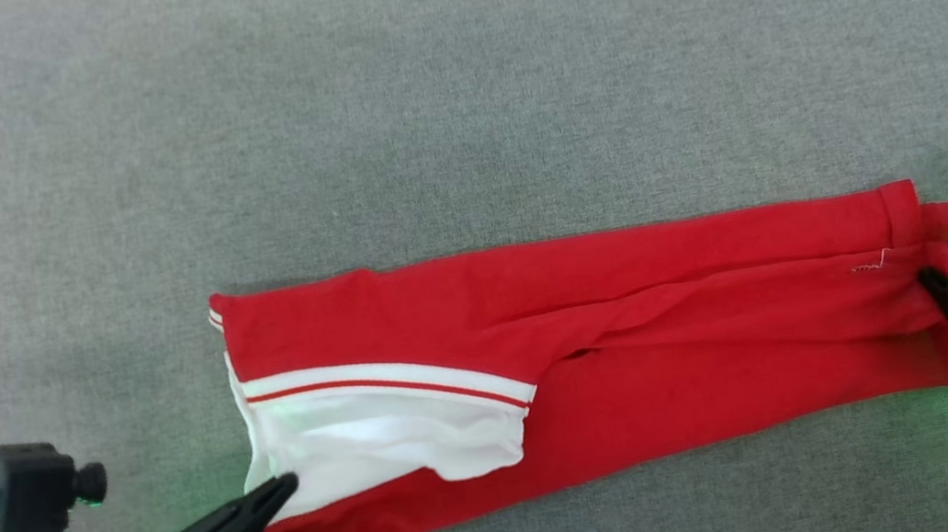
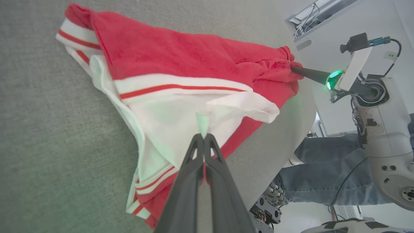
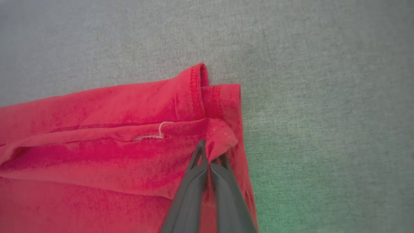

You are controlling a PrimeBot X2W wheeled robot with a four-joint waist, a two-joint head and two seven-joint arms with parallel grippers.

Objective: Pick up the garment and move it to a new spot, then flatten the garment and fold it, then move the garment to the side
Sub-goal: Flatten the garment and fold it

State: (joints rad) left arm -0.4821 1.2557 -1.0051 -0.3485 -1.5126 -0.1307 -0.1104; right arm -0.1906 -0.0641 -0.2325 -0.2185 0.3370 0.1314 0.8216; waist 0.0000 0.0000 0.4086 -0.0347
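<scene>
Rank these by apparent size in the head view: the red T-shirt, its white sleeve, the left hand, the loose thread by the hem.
1. red jersey T-shirt, folded long.
2. its white red-striped sleeve.
3. black two-fingered left hand, though nearness to the camera enlarges it.
4. loose white thread, the smallest.

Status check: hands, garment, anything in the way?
Left hand shut on the garment at its white sleeve. Right hand shut on the red hem. Garment folded to a long strip, lying on grey table. Person's legs beside table.
</scene>
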